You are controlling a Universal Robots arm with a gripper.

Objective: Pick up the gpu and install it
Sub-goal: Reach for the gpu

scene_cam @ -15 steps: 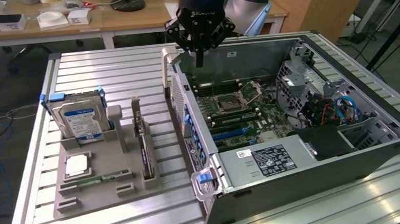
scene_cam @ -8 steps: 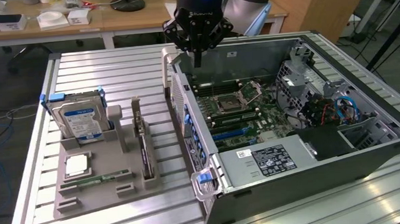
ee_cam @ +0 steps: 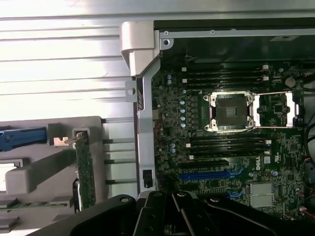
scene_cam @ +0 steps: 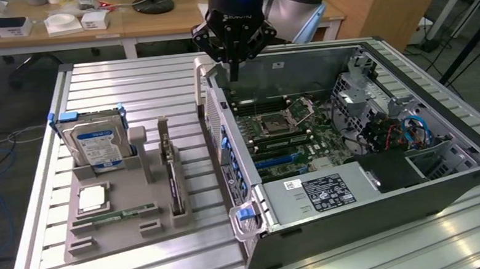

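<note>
Fingers [scene_cam: 233, 70] of the black gripper [scene_cam: 234, 78] are closed, empty, above the open grey computer case [scene_cam: 376, 226]. The flat green gpu [scene_cam: 172, 175] stands in a grey tray [scene_cam: 105, 240].

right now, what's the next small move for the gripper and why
Probably shift toward the exterior view's left, over the gpu: the gripper hangs shut and empty above the computer case's rim, while the gpu stands on edge in the gray holder.
</note>
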